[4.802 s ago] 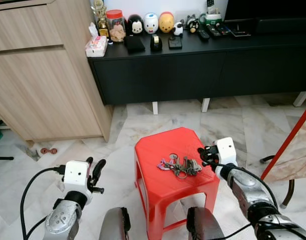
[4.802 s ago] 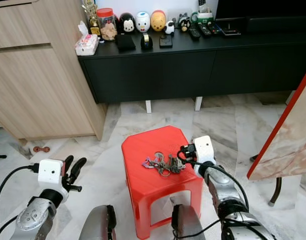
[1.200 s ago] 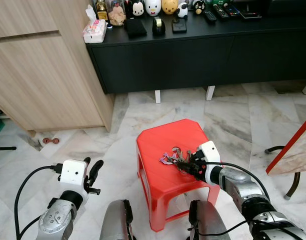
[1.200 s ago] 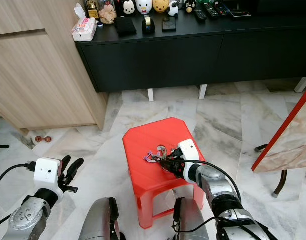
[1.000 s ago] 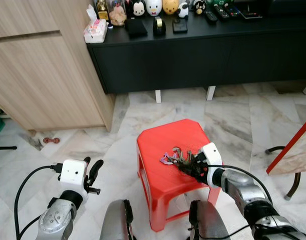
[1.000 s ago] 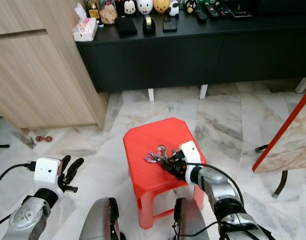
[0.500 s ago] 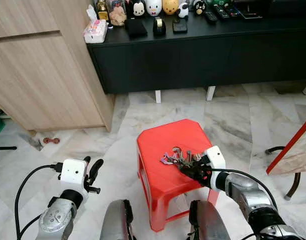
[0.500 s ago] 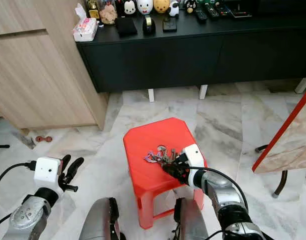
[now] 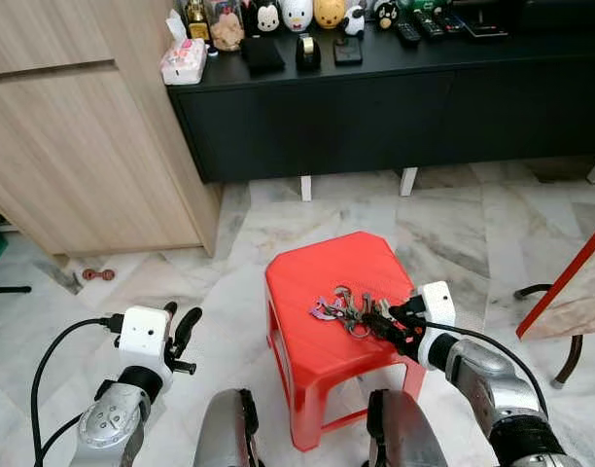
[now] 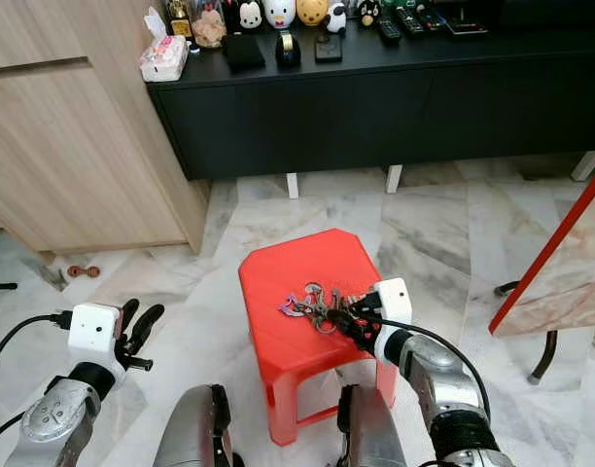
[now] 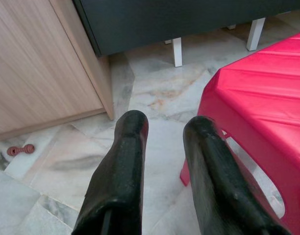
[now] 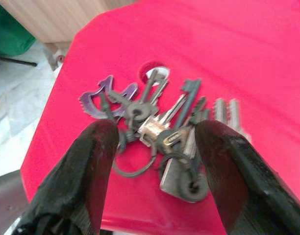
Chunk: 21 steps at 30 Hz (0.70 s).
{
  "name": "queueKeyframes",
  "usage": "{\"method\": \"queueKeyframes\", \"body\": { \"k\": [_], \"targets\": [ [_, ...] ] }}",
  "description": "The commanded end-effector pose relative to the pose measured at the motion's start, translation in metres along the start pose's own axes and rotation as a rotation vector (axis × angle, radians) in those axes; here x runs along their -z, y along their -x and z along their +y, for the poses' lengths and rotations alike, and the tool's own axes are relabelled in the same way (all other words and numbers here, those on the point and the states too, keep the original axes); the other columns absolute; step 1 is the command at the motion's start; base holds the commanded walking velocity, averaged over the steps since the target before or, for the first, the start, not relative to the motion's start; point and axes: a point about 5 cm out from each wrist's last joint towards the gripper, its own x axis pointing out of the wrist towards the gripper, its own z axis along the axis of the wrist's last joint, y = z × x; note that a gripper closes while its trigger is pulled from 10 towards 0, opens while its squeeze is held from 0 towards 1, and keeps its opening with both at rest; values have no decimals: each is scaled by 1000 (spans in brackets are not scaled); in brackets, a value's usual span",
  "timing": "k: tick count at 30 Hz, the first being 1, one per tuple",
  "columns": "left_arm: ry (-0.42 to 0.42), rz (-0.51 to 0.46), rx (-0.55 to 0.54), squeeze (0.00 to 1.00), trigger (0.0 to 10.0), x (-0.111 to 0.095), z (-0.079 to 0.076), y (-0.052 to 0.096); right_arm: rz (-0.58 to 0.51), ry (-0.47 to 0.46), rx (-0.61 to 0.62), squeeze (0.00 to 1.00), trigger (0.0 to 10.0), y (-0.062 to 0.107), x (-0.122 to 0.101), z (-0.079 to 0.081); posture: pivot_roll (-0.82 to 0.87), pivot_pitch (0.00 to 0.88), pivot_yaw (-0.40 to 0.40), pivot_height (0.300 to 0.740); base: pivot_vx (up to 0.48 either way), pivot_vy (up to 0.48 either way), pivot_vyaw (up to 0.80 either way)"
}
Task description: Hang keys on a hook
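A: What is seen from the left eye view?

B: A bunch of keys (image 9: 351, 309) is seen lying on a red plastic stool (image 9: 322, 282), and the right gripper (image 9: 400, 323) is placed at its edge. The left gripper (image 9: 185, 333) is held low beside the stool, over the marble floor (image 9: 453, 233).

A: And from the right wrist view?

B: The jaws are spread wide around the keys (image 12: 157, 132), which are not yet held. The keys are thin, flat metal on loose rings; the stool top is smooth and glossy.

A: And the left wrist view?

B: The jaws are narrowly parted, with nothing between them.

A: What could go wrong?

B: Probably only one ring could be caught, so the bunch could swing and drop. The flat keys could also be pushed along the slippery top, not lifted. No hook can be made out.
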Motion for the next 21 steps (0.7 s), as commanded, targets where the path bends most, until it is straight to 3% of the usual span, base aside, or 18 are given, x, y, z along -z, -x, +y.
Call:
{"method": "queueKeyframes", "body": {
  "k": [1,5,11,14,21],
  "targets": [
    [-17,9,-3,0,10000,3,2,1,23,79,-3,0,10000,0,5,5,64,79,52,580,0,0,0],
    [-16,8,-5,0,10000,3,2,0,57,142,-7,0,10000,-1,9,7,59,78,50,580,0,0,0],
    [-12,8,-7,0,10000,3,2,0,87,136,42,0,10000,-2,14,3,59,76,47,580,0,0,0],
    [-11,7,-9,0,10000,3,1,0,102,225,88,0,10000,-3,15,1,58,77,44,580,0,0,0],
    [-8,8,-7,0,10000,4,0,1,131,305,82,0,10000,-7,20,5,55,78,41,580,0,0,0]
  ]
}}
